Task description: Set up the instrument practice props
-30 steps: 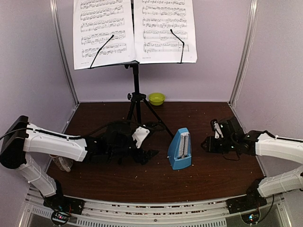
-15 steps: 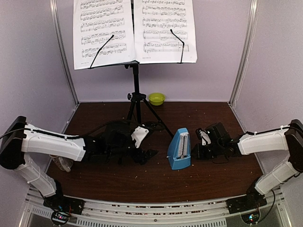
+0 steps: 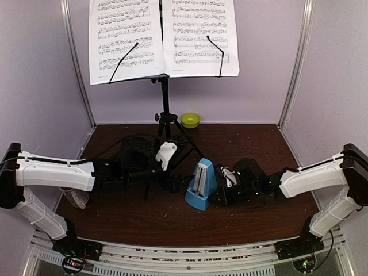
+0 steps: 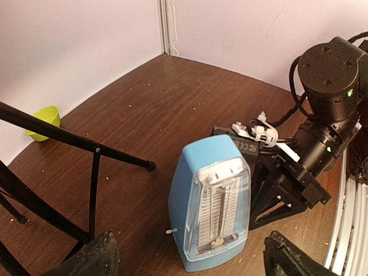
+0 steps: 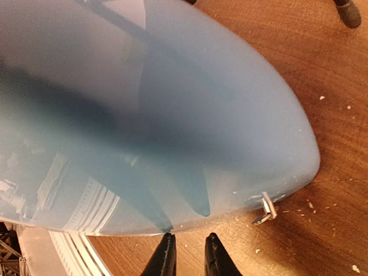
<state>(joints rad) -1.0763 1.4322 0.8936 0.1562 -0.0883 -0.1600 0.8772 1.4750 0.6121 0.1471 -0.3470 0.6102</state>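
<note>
Two of the three props look settled. The black metal tripod music stand (image 3: 165, 98) is upright well beyond both grippers, with the white printed sheet-music pages (image 3: 126, 40) side by side on its desk. So I judge the step in hand is positioning the small blue pyramid metronome with the clear front cover (image 4: 211, 207). It sits just ahead of my left gripper (image 4: 192, 257), whose fingers are spread wide and empty, the cover facing them. My right gripper (image 5: 188, 253), pinched nearly together on nothing, noses against the opposite side, near the tiny metal winding key (image 5: 264, 210). Next, I'd ease the left fingers around the body's flanks and clench gently, so it doesn't tip.
</note>
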